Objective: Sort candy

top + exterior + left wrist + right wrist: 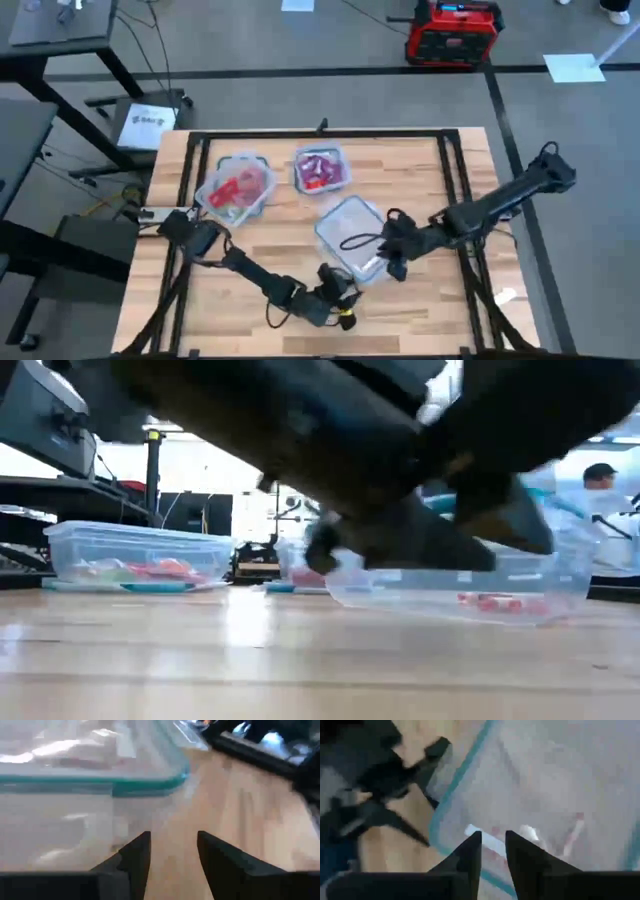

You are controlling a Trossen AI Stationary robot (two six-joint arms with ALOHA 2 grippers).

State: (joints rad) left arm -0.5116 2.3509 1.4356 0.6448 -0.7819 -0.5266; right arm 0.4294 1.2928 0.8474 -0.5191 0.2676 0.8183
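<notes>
Lab: taped floor (pixel 300 75), red equipment case (pixel 452 32), workbenches.

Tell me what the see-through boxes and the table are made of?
The see-through boxes, like the nearest one, look like clear glossy plastic: you can see candy through the walls, and the rim is a bluish-green band. The table looks like wood with a smooth, slightly shiny finish: pale planks with grain lines and soft reflections in the low view. It could be a wood-look surface; I can't be sure.
</notes>
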